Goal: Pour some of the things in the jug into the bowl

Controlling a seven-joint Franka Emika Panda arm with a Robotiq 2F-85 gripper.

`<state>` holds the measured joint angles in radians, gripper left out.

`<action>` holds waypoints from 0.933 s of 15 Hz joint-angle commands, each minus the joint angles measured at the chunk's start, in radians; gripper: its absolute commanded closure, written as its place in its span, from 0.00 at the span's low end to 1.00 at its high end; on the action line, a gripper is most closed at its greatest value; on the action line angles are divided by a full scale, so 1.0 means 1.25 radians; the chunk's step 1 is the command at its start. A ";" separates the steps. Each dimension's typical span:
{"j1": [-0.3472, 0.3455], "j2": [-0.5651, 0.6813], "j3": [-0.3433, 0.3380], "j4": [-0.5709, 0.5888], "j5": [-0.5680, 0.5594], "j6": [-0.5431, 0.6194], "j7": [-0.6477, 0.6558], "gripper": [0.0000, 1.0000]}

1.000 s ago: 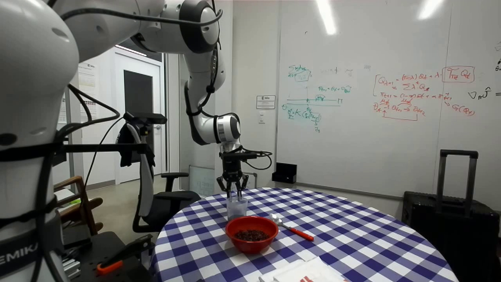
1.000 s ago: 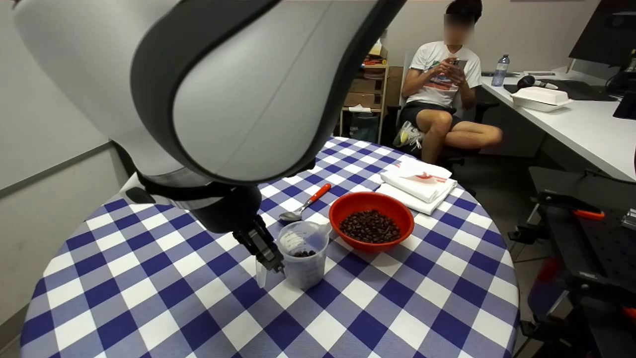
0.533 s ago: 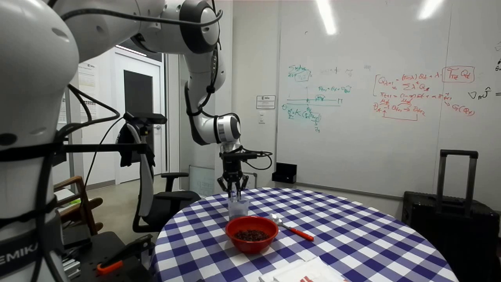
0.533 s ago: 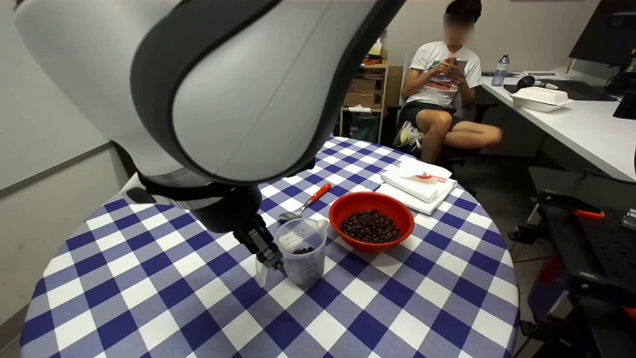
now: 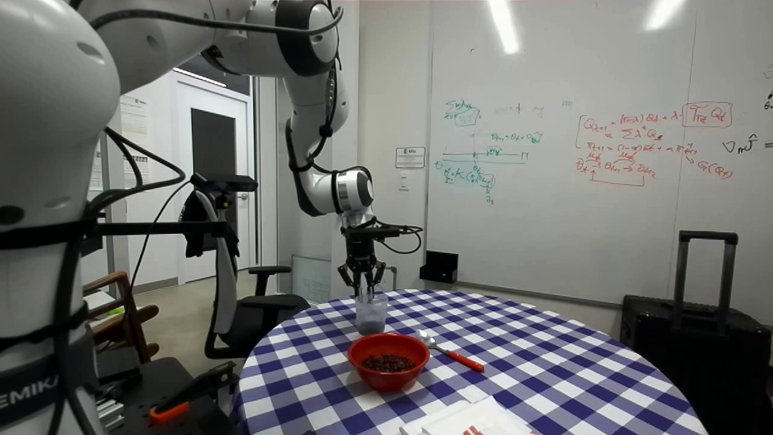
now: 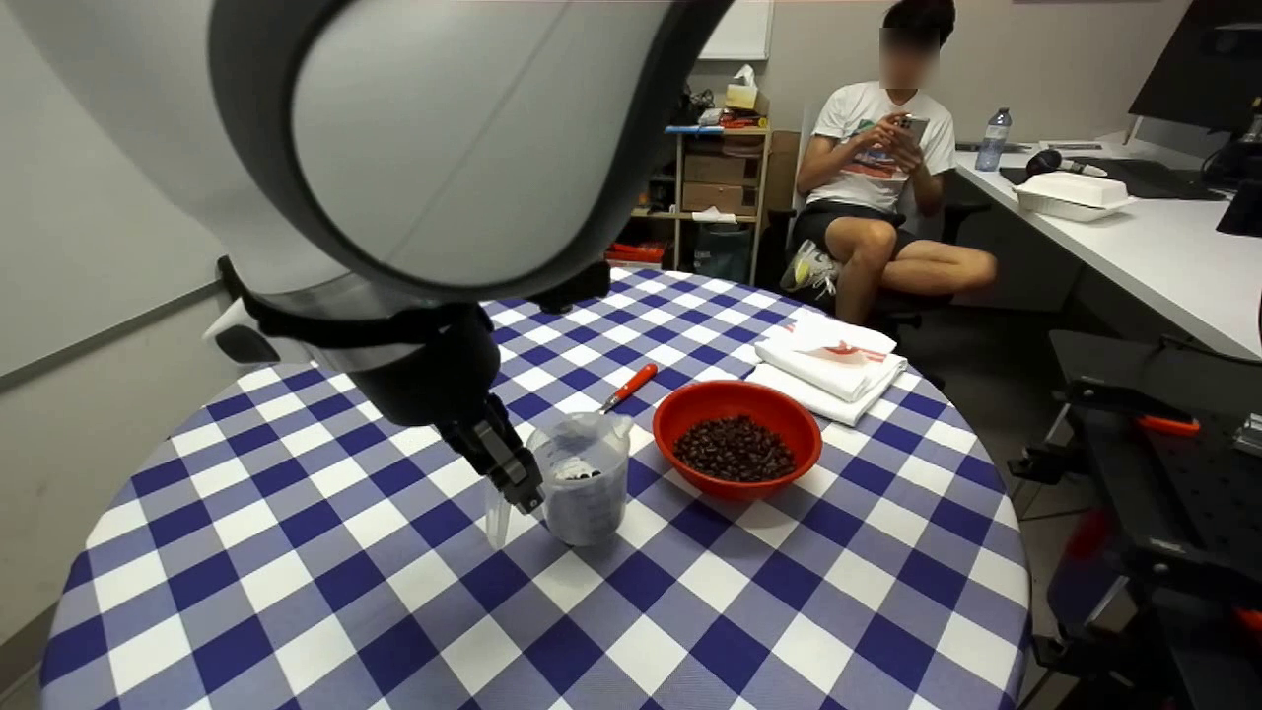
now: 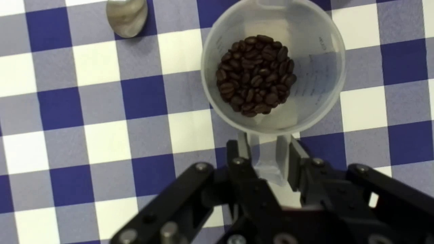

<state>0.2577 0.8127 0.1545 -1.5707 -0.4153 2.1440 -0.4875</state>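
The jug (image 6: 587, 513) is a clear cup with dark beans (image 7: 256, 76) in its bottom. It is upright and seems a little above the table, beside the bowl. It also shows in the other views (image 5: 371, 315) (image 7: 320, 73). My gripper (image 7: 266, 154) is shut on the jug's clear handle (image 7: 268, 167), one finger on each side. The gripper also shows in both exterior views (image 5: 366, 292) (image 6: 521, 501). The red bowl (image 6: 784, 419) stands on the table with dark beans (image 6: 735, 451) in it. In an exterior view the bowl (image 5: 386, 382) stands in front of the jug.
A spoon with an orange-red handle (image 5: 465, 361) lies by the bowl; its metal head (image 7: 127, 17) shows in the wrist view. Folded white cloths (image 6: 833, 370) lie beyond the bowl. The round table has a blue checked cloth (image 6: 444, 611). A person (image 6: 877, 158) sits behind the table.
The gripper and the jug have moved up together. In an exterior view they have shifted left, away from the bowl. The bowl, spoon and cloths have not moved.
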 commanded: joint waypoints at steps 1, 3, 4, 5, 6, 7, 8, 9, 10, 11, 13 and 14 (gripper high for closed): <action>-0.051 -0.072 0.035 -0.037 0.032 -0.016 -0.088 0.93; -0.084 -0.108 0.049 -0.055 0.067 -0.017 -0.122 0.93; -0.104 -0.128 0.058 -0.068 0.094 -0.014 -0.144 0.93; -0.126 -0.150 0.068 -0.083 0.125 -0.012 -0.170 0.93; -0.145 -0.168 0.075 -0.096 0.156 -0.011 -0.196 0.93; -0.168 -0.190 0.083 -0.115 0.191 -0.011 -0.230 0.93; -0.189 -0.209 0.091 -0.132 0.225 -0.012 -0.266 0.93; -0.210 -0.228 0.101 -0.152 0.259 -0.016 -0.315 0.93; -0.229 -0.249 0.109 -0.176 0.291 -0.020 -0.368 0.93; -0.246 -0.272 0.114 -0.202 0.317 -0.025 -0.428 0.93; -0.265 -0.311 0.113 -0.249 0.358 -0.043 -0.535 0.93; -0.270 -0.330 0.109 -0.272 0.374 -0.053 -0.582 0.93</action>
<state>-0.0448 0.4993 0.2812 -1.7951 -0.0192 2.1018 -1.0518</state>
